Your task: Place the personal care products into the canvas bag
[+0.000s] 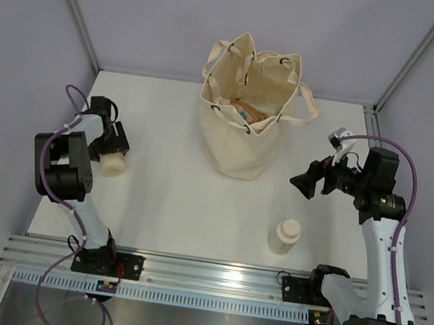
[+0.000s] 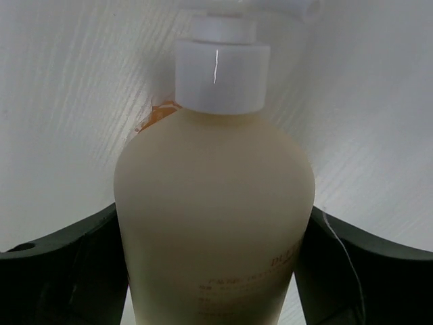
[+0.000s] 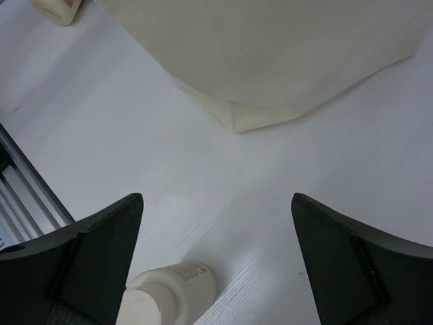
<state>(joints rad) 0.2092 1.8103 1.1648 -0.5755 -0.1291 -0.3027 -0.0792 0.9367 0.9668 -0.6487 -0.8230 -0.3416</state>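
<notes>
The cream canvas bag (image 1: 241, 134) stands open at the back middle, with some products (image 1: 250, 113) showing inside. My left gripper (image 1: 111, 152) is shut on the beige pump bottle (image 1: 112, 165) low at the table's left; in the left wrist view the bottle (image 2: 213, 203) fills the gap (image 2: 213, 227) and both fingers touch its sides. My right gripper (image 1: 306, 181) is open and empty, right of the bag. A cream squat bottle (image 1: 283, 236) stands in front of it, seen low between the open fingers (image 3: 169, 294). The bag's base (image 3: 284, 54) lies ahead of the right gripper (image 3: 216, 203).
The aluminium rail (image 1: 209, 276) runs along the near edge with both arm bases on it. Grey walls enclose the white table (image 1: 171, 204) on three sides. A small orange mark (image 2: 157, 114) shows on the table under the pump bottle.
</notes>
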